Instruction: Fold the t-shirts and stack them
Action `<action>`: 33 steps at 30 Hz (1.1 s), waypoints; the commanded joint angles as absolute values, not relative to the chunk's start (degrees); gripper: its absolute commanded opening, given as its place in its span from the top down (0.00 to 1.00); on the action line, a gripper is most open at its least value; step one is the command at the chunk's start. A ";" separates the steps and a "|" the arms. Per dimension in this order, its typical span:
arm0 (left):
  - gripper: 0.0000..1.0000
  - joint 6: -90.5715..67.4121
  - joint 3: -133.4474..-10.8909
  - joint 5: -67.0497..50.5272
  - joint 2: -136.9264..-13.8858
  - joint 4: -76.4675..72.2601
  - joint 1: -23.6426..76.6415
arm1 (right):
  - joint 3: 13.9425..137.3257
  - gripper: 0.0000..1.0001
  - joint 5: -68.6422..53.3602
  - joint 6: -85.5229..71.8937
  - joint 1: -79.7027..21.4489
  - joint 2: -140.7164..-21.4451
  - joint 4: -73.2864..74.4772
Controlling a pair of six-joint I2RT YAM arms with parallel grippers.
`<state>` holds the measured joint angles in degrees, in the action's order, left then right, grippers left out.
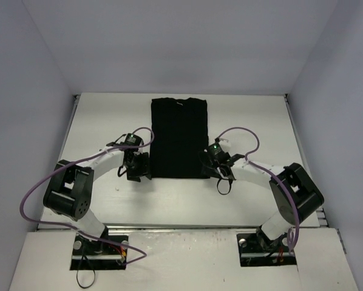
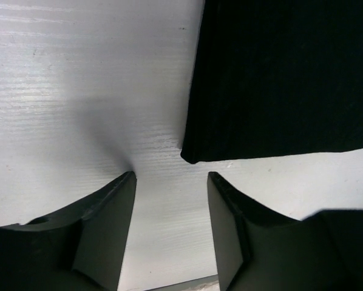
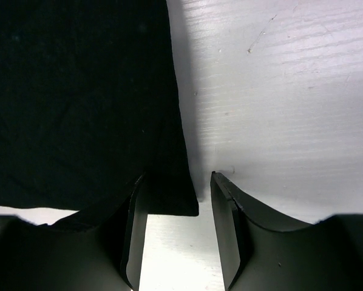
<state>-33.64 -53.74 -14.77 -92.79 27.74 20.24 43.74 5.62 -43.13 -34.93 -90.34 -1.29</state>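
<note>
**Shirt cut off up close**

Left wrist view: the shirt (image 2: pixel 278 79) runs off the frame from 12 to 3 o'clock. Right wrist view: it leaves from 9 to 12 o'clock, and the finger (image 3: pixel 78 254) at 7 o'clock covers part of its hem. Both pairs of jaws are cut off at 6 o'clock. From above, the pale collar mark (image 1: pixel 179 103) is too small to read.

Left claw (image 2: pixel 170 179), right claw (image 3: pixel 177 179), seemingly agape.

white table (image 1: pixel 254 121); black t-shirt (image 1: pixel 178 139) flat, mid-table, sleeves tucked.
</note>
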 commanded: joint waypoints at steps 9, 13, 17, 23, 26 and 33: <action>0.75 -34.49 -54.77 -10.18 -96.71 28.04 22.96 | 39.75 0.72 7.60 -48.36 -38.30 -92.91 5.66; 0.65 -34.02 -57.51 -10.50 -97.18 28.87 22.37 | 39.99 0.72 7.91 -48.17 -38.32 -92.68 5.97; 0.44 -33.12 -59.53 -10.73 -94.39 29.46 21.79 | 40.25 0.72 7.91 -47.99 -38.32 -92.73 6.24; 0.45 -32.52 -61.45 -10.97 -96.93 29.83 21.18 | 40.29 0.72 7.91 -47.90 -38.41 -92.69 6.24; 0.49 -32.68 -61.70 -10.79 -99.64 29.67 21.18 | 40.41 0.72 7.89 -47.84 -38.39 -92.39 6.33; 0.59 -33.20 -61.55 -10.09 -102.48 28.57 22.08 | 40.10 0.73 7.73 -47.75 -38.56 -92.94 6.42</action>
<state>-33.39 -62.07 -11.71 -99.76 30.50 21.41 42.57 8.73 -47.13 -37.60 -90.19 -2.50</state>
